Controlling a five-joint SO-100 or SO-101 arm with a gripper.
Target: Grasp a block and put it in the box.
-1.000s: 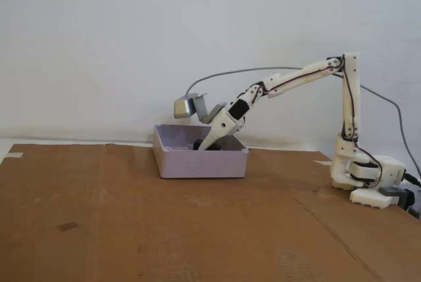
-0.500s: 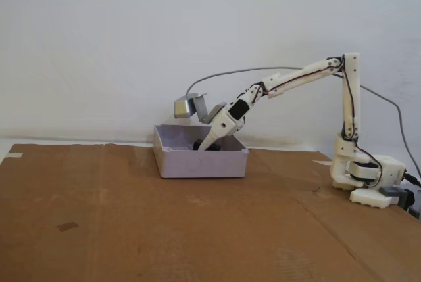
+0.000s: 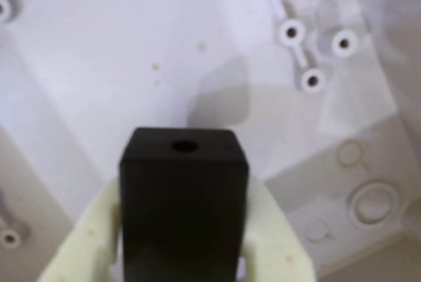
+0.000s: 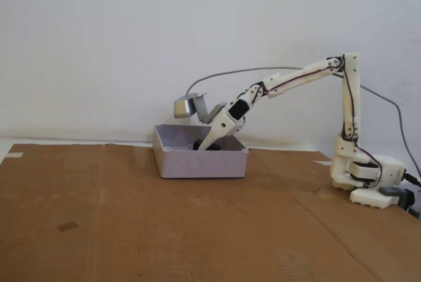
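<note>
In the wrist view a black block with a small round hole in its top face sits between my cream fingers. My gripper is shut on it, just above the white floor of the box. In the fixed view the grey box stands on the brown cardboard, and my gripper reaches down into it from the right. The block shows as a dark spot just over the box rim.
The box floor has white screw posts and moulded round marks. The arm's base stands at the right on the cardboard sheet. A white wall is behind.
</note>
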